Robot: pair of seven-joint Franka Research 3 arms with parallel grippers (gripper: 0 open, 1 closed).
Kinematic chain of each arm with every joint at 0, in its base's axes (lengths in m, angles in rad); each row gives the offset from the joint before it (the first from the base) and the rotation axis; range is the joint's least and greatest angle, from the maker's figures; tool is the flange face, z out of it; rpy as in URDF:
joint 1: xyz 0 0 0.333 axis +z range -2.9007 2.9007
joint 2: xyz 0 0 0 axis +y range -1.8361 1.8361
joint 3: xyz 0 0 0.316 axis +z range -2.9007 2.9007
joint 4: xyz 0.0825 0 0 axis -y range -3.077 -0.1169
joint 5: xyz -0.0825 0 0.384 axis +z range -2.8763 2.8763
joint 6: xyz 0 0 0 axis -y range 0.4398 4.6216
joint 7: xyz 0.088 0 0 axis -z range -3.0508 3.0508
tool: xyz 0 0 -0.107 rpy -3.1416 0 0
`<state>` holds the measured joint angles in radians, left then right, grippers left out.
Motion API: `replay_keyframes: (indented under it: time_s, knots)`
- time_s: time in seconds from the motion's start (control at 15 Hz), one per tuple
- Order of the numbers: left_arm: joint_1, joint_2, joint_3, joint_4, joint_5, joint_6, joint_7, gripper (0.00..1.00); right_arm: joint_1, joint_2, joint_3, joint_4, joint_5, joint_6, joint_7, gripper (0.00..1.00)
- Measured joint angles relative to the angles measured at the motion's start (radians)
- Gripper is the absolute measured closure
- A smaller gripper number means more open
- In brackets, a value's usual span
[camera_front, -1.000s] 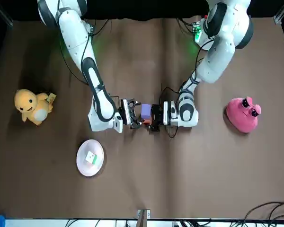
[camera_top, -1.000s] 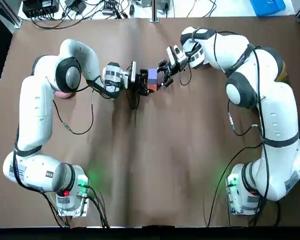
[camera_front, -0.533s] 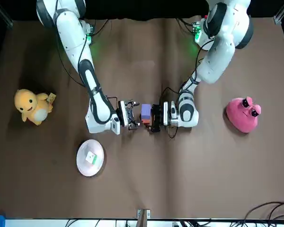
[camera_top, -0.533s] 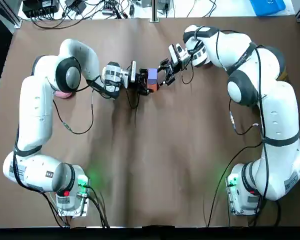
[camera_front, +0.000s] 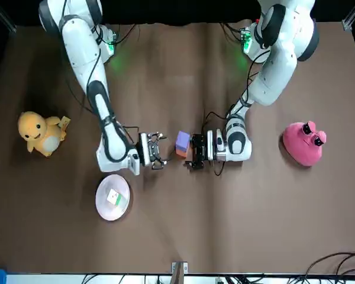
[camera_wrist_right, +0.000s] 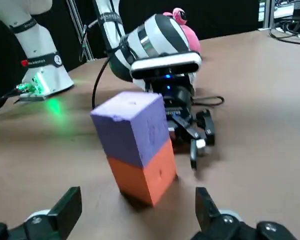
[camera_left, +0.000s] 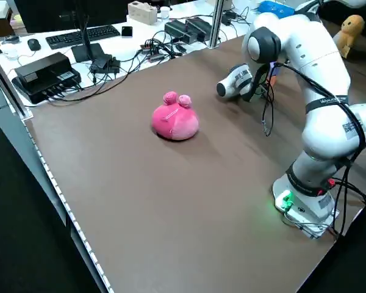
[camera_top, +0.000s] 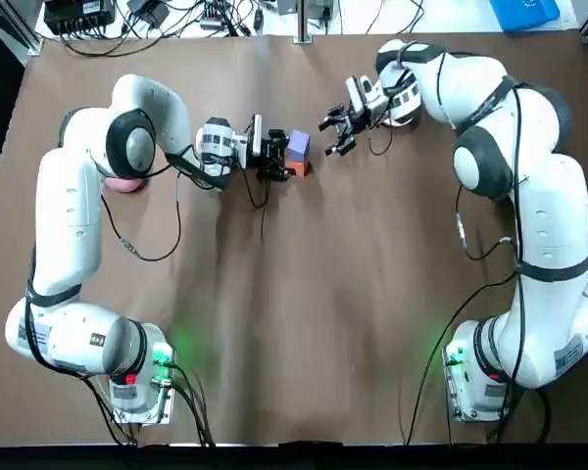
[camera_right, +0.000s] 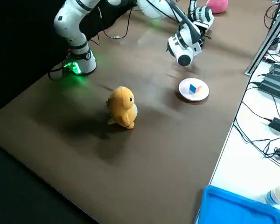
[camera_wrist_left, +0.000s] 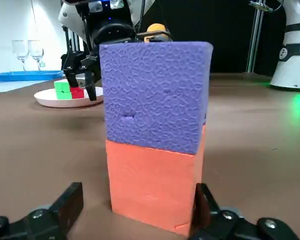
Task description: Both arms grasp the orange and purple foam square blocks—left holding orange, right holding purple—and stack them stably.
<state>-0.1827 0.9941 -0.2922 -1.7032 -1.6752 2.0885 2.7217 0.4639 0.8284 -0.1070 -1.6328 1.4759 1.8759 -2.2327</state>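
Brown surface (camera_top: pixel 304 294) carries the stack at its far middle, purple block (camera_top: pixel 298 144) resting on orange block (camera_top: pixel 298 167), with the left gripper (camera_top: pixel 280 159) just beside it and the right gripper (camera_top: pixel 331 137) nearby, both with fingers apart, so seemingly only backing away is left.

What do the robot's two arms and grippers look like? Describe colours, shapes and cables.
The left arm and right arm are white, built of rounded segments with dark grey joint caps. Thin black cables hang along each. The left gripper and right gripper are black with two fingers. Green lights glow at both bases.
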Motion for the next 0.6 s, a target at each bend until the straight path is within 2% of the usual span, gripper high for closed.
replay_keyframes:
  time_s: [0.2, 0.4, 0.6]
  knots:
    - [0.014, -0.007, 0.0, -0.009, 0.005, -0.001, -0.003, 0.0, -0.072, -0.005, -0.003, 0.006, -0.069, -0.013, 0.006, 0.0]
    - [0.017, -0.011, 0.0, -0.018, 0.005, -0.001, -0.003, 0.0, -0.098, -0.015, -0.003, 0.018, -0.116, -0.019, 0.056, 0.0]
    - [0.017, -0.011, 0.0, -0.027, 0.007, -0.001, -0.003, 0.0, -0.122, -0.029, -0.004, 0.075, -0.196, -0.047, 0.245, 0.0]
